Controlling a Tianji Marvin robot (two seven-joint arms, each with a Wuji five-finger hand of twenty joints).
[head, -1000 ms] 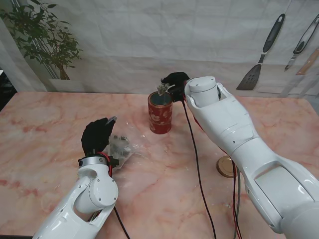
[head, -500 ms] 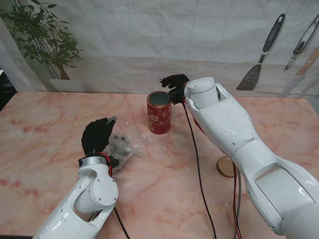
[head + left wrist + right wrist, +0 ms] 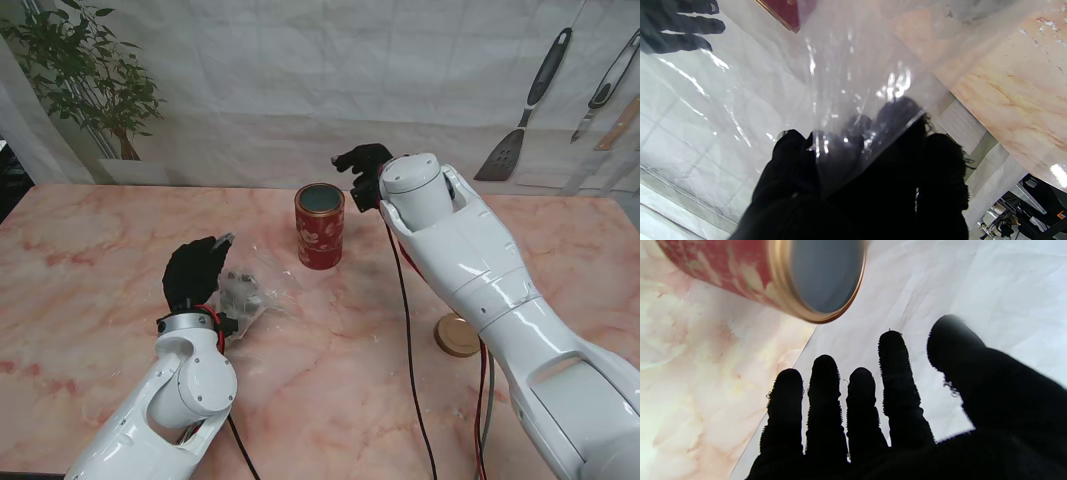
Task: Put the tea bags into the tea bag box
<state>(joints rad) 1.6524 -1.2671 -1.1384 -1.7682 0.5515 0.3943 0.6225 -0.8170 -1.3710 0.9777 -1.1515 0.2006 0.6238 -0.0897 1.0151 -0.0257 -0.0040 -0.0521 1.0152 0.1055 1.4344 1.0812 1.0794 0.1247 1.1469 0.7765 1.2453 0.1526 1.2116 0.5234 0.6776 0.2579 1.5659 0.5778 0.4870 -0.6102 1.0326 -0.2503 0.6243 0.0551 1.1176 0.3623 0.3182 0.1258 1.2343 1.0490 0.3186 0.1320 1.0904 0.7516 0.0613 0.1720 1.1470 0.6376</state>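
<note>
Tea bag no longer visible between the black-gloved right hand [image 3: 362,170]'s fingers; a second ago held pinched over the red floral cylindrical tin tea bag box [image 3: 319,226], now gone from view, so judged dropped inside. Right hand since pulled back to the upper centre of the stand frame, just right of the box rim, fingers spread and empty in its wrist view. Means one bag delivered, more to fetch. Black-gloved left hand [image 3: 193,272], lower left of frame, unchanged, closed on the clear crinkled plastic bag [image 3: 245,290] resting on the pink marble desk [image 3: 330,380]. Box interior dark and blurred; contents not discernible. Remaining tea bags inside the plastic too small and glare-washed to count.
</note>
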